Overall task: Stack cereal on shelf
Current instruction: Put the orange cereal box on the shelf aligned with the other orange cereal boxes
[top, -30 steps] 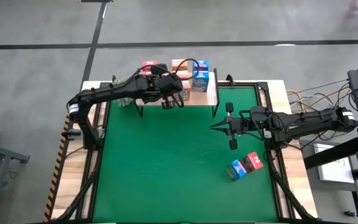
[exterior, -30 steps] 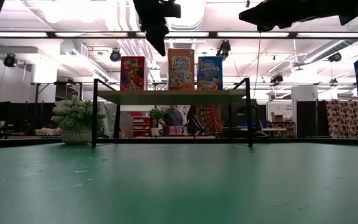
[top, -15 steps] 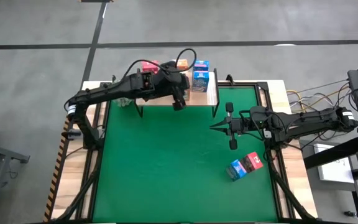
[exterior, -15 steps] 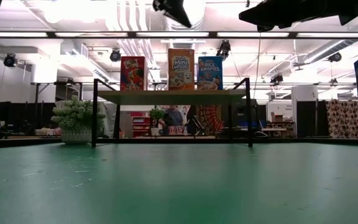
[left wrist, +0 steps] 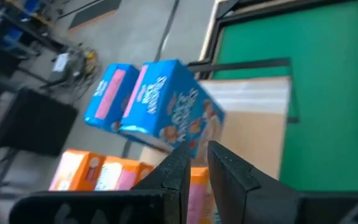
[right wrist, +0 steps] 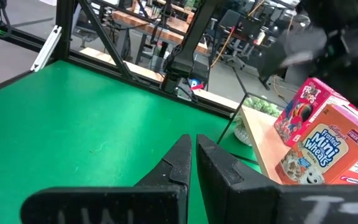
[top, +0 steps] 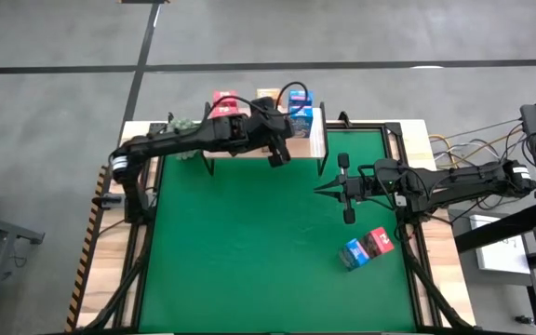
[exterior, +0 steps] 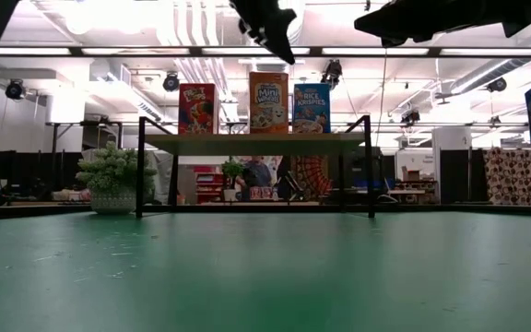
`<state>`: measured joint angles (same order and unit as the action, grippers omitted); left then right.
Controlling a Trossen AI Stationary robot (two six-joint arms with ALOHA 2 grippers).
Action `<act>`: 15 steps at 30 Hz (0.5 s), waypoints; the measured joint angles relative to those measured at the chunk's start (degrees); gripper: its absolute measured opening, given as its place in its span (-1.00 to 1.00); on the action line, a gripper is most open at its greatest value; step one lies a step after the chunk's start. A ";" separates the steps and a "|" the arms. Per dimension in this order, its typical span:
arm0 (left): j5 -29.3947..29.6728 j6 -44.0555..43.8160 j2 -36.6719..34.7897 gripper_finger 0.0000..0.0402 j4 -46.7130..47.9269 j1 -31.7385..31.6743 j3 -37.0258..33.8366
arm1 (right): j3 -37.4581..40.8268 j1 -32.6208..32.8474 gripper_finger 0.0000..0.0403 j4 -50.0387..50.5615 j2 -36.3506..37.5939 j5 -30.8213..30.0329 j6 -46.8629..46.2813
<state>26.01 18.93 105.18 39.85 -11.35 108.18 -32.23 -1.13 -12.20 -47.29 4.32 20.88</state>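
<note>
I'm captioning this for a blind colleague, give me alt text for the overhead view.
Seen from above, the left gripper hangs empty at the wooden shelf's front edge, with cereal boxes standing on the shelf. The right gripper waits over the green mat, near two boxes standing on the mat.

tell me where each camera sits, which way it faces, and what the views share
High view: above the table, looking straight down on the green mat, shelf and both arms.
Low view: at mat height, looking level at the shelf; arms enter from above.
Left wrist view: over the shelf, looking down on a blue cereal box past its own nearly closed jaws.
Right wrist view: above the mat, facing the shelf past its closed jaws.
Shared: the orange cereal box shows in the low and right wrist views.
</note>
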 joint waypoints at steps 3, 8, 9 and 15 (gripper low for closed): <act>1.91 0.10 0.72 -0.81 0.32 -0.09 0.00 | 0.00 0.00 -0.94 -0.01 0.00 0.00 -0.15; 1.91 0.05 1.08 -0.81 1.57 -0.11 0.00 | 0.00 0.00 -0.94 0.00 0.01 0.00 -0.13; 1.91 -0.05 1.08 -0.81 1.78 -0.09 0.00 | 0.00 0.00 -0.94 0.01 0.00 0.00 -0.13; 1.91 -1.20 0.98 -0.81 4.32 -0.09 0.04 | 0.00 -0.02 -0.94 0.00 0.00 0.00 -0.11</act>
<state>27.92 17.74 106.16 44.17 -11.44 108.22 -32.23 -1.15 -12.21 -47.29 4.32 20.78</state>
